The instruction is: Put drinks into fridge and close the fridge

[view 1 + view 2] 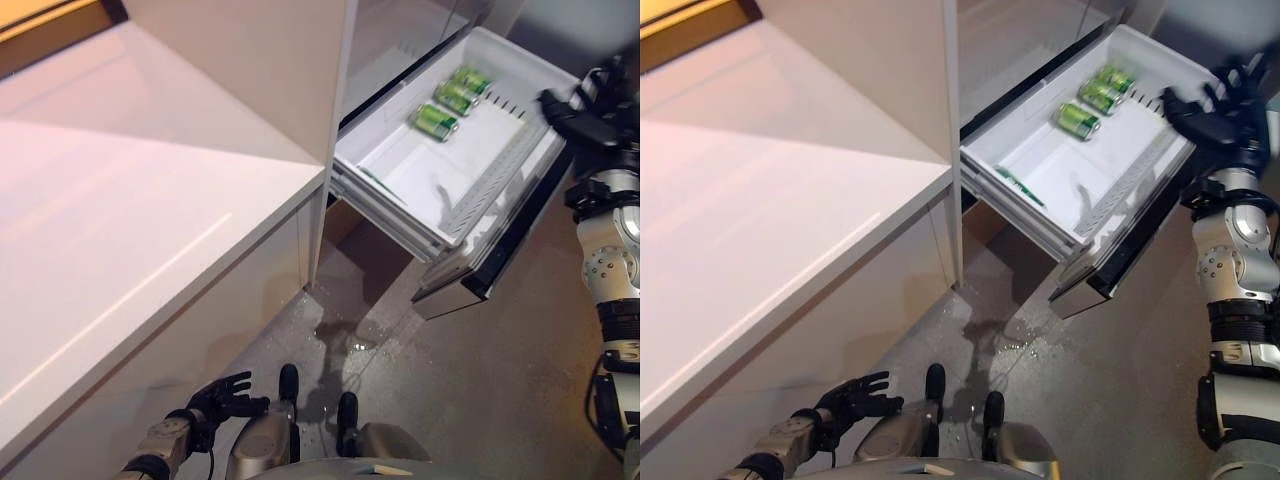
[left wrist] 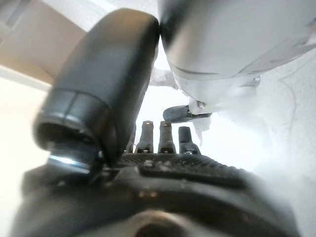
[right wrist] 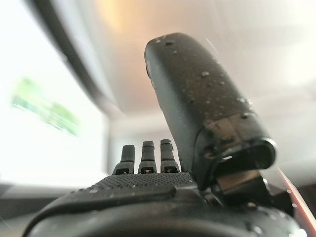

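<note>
Three green drink cans (image 1: 455, 97) lie in the open white fridge drawer (image 1: 400, 165), so only closing remains, right hand (image 1: 1210, 112) and left hand (image 1: 222, 396) both open-fingered, empty.

Three drink cans (image 1: 455, 98) are seen in bright green with silvery ends, lying in a white fridge drawer (image 1: 400, 165). The drawer's inner wall is marked by a row of small dark slots, and its front panel (image 1: 470, 285) is finished in silver edged with black. A thin green strip (image 1: 1020, 186) is shown along the drawer's near rim. The counter (image 1: 120, 220) and cabinet fronts are coloured plain white, with a brown wooden band at the far corner. The floor (image 1: 480, 380) is grey and finely speckled, with a glossy wet patch (image 1: 350, 335). Both the left hand (image 1: 225, 395) and the right hand (image 1: 1210, 115) are coloured black, their arms silver-grey.
</note>
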Available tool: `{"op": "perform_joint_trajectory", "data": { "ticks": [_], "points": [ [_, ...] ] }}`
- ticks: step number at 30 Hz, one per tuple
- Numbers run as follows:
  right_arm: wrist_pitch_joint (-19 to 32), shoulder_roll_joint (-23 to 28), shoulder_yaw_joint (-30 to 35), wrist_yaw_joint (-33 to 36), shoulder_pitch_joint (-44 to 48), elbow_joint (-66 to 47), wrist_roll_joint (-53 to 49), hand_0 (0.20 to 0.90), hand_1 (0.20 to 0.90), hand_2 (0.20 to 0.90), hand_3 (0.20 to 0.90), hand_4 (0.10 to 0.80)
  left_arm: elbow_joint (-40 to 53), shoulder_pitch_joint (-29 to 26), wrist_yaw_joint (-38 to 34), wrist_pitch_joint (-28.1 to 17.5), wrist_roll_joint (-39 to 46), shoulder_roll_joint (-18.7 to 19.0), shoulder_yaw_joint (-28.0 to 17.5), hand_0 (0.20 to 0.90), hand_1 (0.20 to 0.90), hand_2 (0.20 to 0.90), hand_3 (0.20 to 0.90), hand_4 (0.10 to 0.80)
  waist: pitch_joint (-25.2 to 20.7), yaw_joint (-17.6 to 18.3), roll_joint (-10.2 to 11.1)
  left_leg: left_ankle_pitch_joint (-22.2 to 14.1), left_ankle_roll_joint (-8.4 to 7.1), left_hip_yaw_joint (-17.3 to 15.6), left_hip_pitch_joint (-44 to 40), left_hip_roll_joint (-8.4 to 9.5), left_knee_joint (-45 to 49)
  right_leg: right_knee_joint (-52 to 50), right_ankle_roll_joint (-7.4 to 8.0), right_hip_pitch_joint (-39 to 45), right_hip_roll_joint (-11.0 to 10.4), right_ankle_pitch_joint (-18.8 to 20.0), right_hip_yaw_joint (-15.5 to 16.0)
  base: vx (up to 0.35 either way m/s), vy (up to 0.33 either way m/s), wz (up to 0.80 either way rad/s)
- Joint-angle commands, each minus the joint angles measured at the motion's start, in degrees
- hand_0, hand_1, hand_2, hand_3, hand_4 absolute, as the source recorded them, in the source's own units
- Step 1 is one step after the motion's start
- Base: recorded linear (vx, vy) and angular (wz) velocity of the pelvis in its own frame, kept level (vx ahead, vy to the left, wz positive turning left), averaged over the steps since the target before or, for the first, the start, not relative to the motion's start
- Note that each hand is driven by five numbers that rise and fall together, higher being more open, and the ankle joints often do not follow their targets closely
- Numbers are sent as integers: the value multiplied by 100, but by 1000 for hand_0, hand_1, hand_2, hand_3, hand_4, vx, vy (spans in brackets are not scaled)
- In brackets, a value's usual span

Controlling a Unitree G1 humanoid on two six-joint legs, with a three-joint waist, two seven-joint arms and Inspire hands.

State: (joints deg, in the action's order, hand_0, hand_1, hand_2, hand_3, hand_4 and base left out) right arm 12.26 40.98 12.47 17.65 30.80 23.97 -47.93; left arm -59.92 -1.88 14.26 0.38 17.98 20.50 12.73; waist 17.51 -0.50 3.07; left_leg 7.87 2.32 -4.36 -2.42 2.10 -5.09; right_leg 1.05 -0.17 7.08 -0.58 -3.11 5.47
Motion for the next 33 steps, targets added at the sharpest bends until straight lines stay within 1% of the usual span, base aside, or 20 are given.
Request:
{"op": "perform_joint_trajectory", "data": {
  "ticks": [1, 4, 5, 6, 7, 9, 12, 14, 16, 19, 21, 22, 23, 24, 25, 27, 29, 31, 32, 33],
  "points": [
    [843, 29, -16, 275, -302, -456, 268, 900, 900, 900, 900, 800, -233, 295, 9, 34, -114, -310, 290, 900, 900, 900, 900, 800, -675, 51, -201, -1297, 105, -158, -225, 145, 605, -493, 354, -576, -172, 90, 36, 58, -27, -11],
    [836, -349, -141, 303, -530, -523, 315, 900, 900, 900, 900, 800, -188, 328, -37, 69, -144, -354, 315, 900, 900, 900, 900, 800, -610, 44, -241, -1421, 178, -114, -125, 178, 925, -760, 316, -655, -237, -27, 0, 52, -50, -10],
    [839, -493, -232, 253, -577, -516, 295, 900, 900, 900, 900, 800, -166, 324, -52, 54, -149, -375, 326, 900, 900, 900, 900, 800, -512, 17, -250, -1526, 217, -80, -4, 205, 1259, -933, 275, -711, -300, -75, -2, 19, -47, -9],
    [839, -497, -232, 255, -577, -519, 296, 900, 900, 900, 900, 800, -166, 324, -52, 54, -149, -374, 324, 900, 900, 900, 900, 800, -514, 22, -249, -1547, 218, -78, 21, 204, 1300, -955, 275, -726, -301, -87, 1, -28, -67, -10],
    [860, -596, -341, 260, -521, -475, 346, 900, 900, 900, 900, 800, -117, 236, -46, 28, -86, -387, 344, 900, 900, 900, 900, 800, -316, -23, -252, -1719, 264, -26, 280, 228, 1810, -1218, 208, -855, -399, -145, 33, -74, -50, -3],
    [893, -643, -434, 200, -320, -335, 248, 900, 900, 900, 900, 800, -3, 120, -45, -3, 102, -426, 366, 900, 900, 900, 900, 800, -18, -72, -270, -1950, 322, 33, 627, 247, 2462, -1665, 132, -1107, -508, -229, 73, -96, -47, 11],
    [973, -638, -561, 164, 119, -102, 16, 900, 900, 900, 900, 800, 225, 18, -169, -32, 435, -463, 392, 900, 900, 900, 900, 800, 346, -165, -352, -2200, 408, 108, 1184, 282, 3207, -2422, 21, -1624, -584, -425, 103, -152, -11, 16],
    [1048, -643, -632, 176, 444, 56, -225, 900, 900, 900, 900, 800, 315, -20, -294, -79, 590, -470, 403, 900, 900, 900, 900, 800, 527, -242, -408, -2264, 467, 155, 1491, 323, 3503, -2856, -50, -1965, -603, -541, 119, -153, 5, 10],
    [1106, -660, -685, 177, 647, 150, -334, 900, 900, 900, 900, 800, 347, -54, -367, -130, 651, -462, 424, 900, 900, 900, 900, 800, 625, -284, -439, -2292, 490, 160, 1697, 352, 3678, -3075, -91, -2166, -614, -609, 134, -135, 12, 10],
    [1154, -618, -826, 272, 1062, 349, -394, 900, 900, 900, 900, 800, 486, -110, -532, -161, 1014, -442, 395, 900, 900, 900, 900, 800, 795, -369, -525, -2293, 526, 196, 2011, 425, 3907, -3461, -176, -2515, -616, -720, 158, -120, 39, 10],
    [1167, -564, -932, 118, 1321, 524, -370, 900, 900, 900, 900, 800, 616, -91, -652, -143, 1185, -437, 326, 900, 900, 900, 900, 800, 889, -443, -597, -2282, 541, 238, 2166, 490, 4008, -3672, -236, -2692, -610, -795, 190, -54, 58, 14],
    [1164, -560, -954, 88, 1349, 541, -372, 900, 900, 900, 900, 800, 622, -81, -649, -137, 1182, -435, 319, 900, 900, 900, 900, 800, 879, -455, -606, -2419, 520, 300, 2125, 510, 4039, -3734, -198, -2668, -581, -931, 133, 14, 49, 14],
    [1120, -533, -1033, -100, 1458, 564, -378, 900, 900, 900, 900, 800, 640, -62, -686, -112, 1228, -418, 293, 900, 900, 900, 900, 800, 918, -489, -629, -2392, 515, 324, 2168, 530, 4045, -3785, -218, -2719, -576, -945, 138, -56, 56, 6],
    [1066, -510, -1152, -379, 1561, 584, -409, 900, 900, 900, 900, 800, 639, -55, -707, -83, 1281, -397, 264, 900, 900, 900, 900, 800, 974, -507, -645, -2204, 524, 296, 2258, 535, 4001, -3782, -278, -2811, -599, -819, 204, -49, 63, 9],
    [1047, -514, -1230, -573, 1598, 590, -441, 900, 900, 900, 900, 800, 618, -35, -724, -72, 1318, -385, 240, 900, 900, 900, 900, 800, 973, -524, -652, -2334, 500, 364, 2204, 556, 4021, -3858, -243, -2784, -565, -969, 146, -29, 57, 7],
    [919, -499, -1400, -889, 1683, 552, -514, 900, 900, 900, 900, 800, 605, 2, -719, -42, 1296, -356, 181, 900, 900, 900, 900, 800, 997, -564, -658, -2280, 479, 387, 2199, 563, 3967, -3850, -250, -2785, -571, -969, 165, 29, 40, 5],
    [771, -478, -1619, -1350, 1785, 485, -602, 900, 900, 900, 900, 800, 613, 52, -689, -12, 1305, -325, 128, 900, 900, 900, 900, 800, 1020, -612, -669, -2176, 440, 430, 2169, 563, 3837, -3803, -248, -2771, -587, -951, 192, -12, 49, -1],
    [600, -474, -1780, -1552, 1940, 421, -645, 900, 900, 900, 900, 800, 651, 73, -648, -45, 1361, -307, 156, 900, 900, 900, 900, 800, 1044, -657, -684, -2080, 410, 472, 2128, 559, 3688, -3739, -234, -2745, -598, -928, 216, -62, 40, -2],
    [509, -465, -1876, -1607, 2079, 457, -655, 900, 900, 900, 900, 800, 672, 62, -615, -76, 1385, -305, 170, 900, 900, 900, 900, 800, 1054, -694, -700, -1852, 404, 464, 2162, 544, 3525, -3623, -264, -2768, -625, -763, 293, -96, 39, 3],
    [445, -477, -1943, -1738, 2177, 532, -736, 900, 900, 900, 900, 800, 679, 60, -582, -103, 1405, -309, 189, 900, 900, 900, 900, 800, 1051, -723, -712, -1794, 383, 502, 2120, 541, 3414, -3564, -255, -2731, -630, -748, 313, -83, 34, 5]
  ]
}}
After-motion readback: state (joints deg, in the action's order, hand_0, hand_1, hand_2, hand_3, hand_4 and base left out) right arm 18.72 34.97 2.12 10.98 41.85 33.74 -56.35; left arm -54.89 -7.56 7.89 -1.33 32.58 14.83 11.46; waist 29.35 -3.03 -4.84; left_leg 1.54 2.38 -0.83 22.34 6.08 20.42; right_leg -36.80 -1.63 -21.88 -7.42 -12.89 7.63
